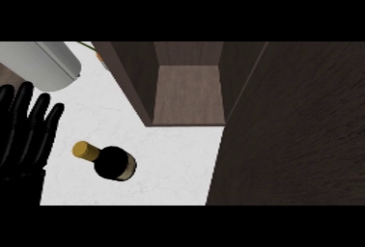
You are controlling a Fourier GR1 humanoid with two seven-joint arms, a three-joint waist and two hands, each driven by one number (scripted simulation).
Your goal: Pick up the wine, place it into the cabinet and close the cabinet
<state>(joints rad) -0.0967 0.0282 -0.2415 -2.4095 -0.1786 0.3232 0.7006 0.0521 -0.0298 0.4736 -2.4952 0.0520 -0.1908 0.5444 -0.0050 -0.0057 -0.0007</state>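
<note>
Wine (113, 162) stands on the desk (171, 159), at about 8 o'clock from view centre. You are looking steeply down on it: gold-capped neck toward 10 o'clock, dark shoulder below, a pale label band along the lower right edge. It touches nothing.

Handling, judged: glass, so rigid, smooth and likely slippery; breakable if it tips or knocks the cabinet edge. Probably heavy if full, with the weight low. Take it round the body at the label, not by the narrow neck, where it could swing or slide. Close fingers and thumb on opposite sides and lift straight up before moving it.

Left hand (27, 132) is at 9 o'clock of the wine, near but apart, fingers straight and spread, pointing up, holding nothing. It looks to be resting by the left edge. Right hand is not visible.

Cabinet (187, 94) is open at 1 o'clock of the wine, its brown shelf bare. The door (292, 135) is the large dark panel at 3 o'clock, swung out over the desk.

A grey cylinder (50, 65) lies at 11 o'clock, well apart.
</note>
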